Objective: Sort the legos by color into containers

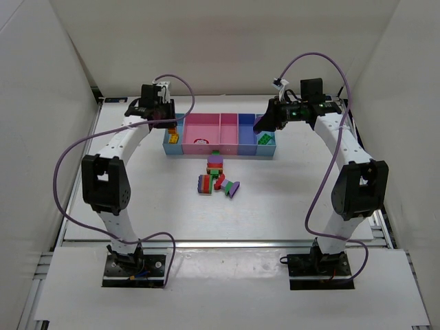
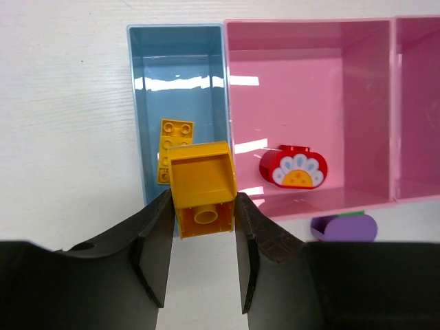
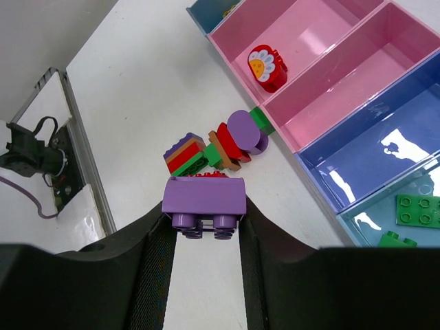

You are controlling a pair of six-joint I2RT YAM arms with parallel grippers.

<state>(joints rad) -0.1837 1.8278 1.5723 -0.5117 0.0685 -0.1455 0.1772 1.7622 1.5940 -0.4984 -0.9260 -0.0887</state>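
The containers form one long tray [image 1: 220, 154] of light blue, pink, pink, darker blue and light blue compartments. My left gripper [image 2: 203, 199] is shut on a yellow-orange brick [image 2: 201, 180], which hangs over the near end of the left light blue compartment [image 2: 179, 62]; a flat yellow brick [image 2: 175, 141] lies inside. My right gripper [image 3: 205, 214] is shut on a purple brick [image 3: 204, 196], above the table near the tray's right end. Several loose legos [image 1: 216, 177] lie in a cluster in front of the tray. A red flower brick [image 2: 293, 167] sits in the first pink compartment [image 2: 309, 82].
Green bricks [image 3: 416, 210] lie in the right light blue compartment, beside the darker blue compartment [image 3: 371, 158]. A purple rounded brick [image 2: 344, 225] lies just in front of the tray's front wall. White walls enclose the table on three sides. Both arms [image 1: 103, 182] arch over the table's sides.
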